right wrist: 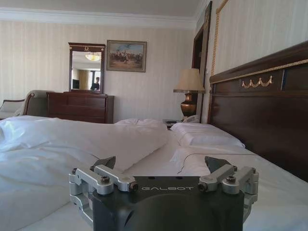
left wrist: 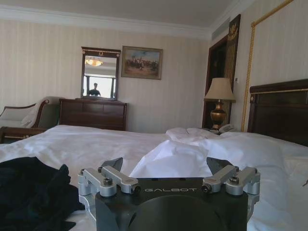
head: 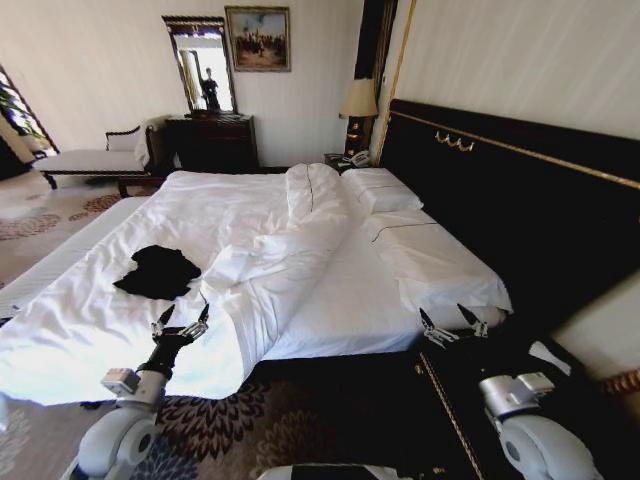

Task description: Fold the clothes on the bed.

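Hotel-style bedroom, big bed [head: 330, 300] with white sheets and a rumpled duvet [head: 275, 265], dark headboard [head: 520, 190] on the right. Black T-shirt [head: 158, 272] lies crumpled on the sheet just ahead of the left gripper [head: 180, 322] and slightly to its left, not touching; the left wrist view has it low beside the fingers [left wrist: 111, 165]. Left gripper hovers at the near bed edge, jaws spread, empty. Right gripper [head: 451, 325] is well apart, by the pillow-side corner, also spread and empty. Step looks like the first reach: garment should be spread flat before any fold, so pinch a single fabric layer at an outer edge, not sheet. Shirt is bunched, so facing is unclear; long axis roughly runs diagonally from near-left to far-right across the gripper's front.
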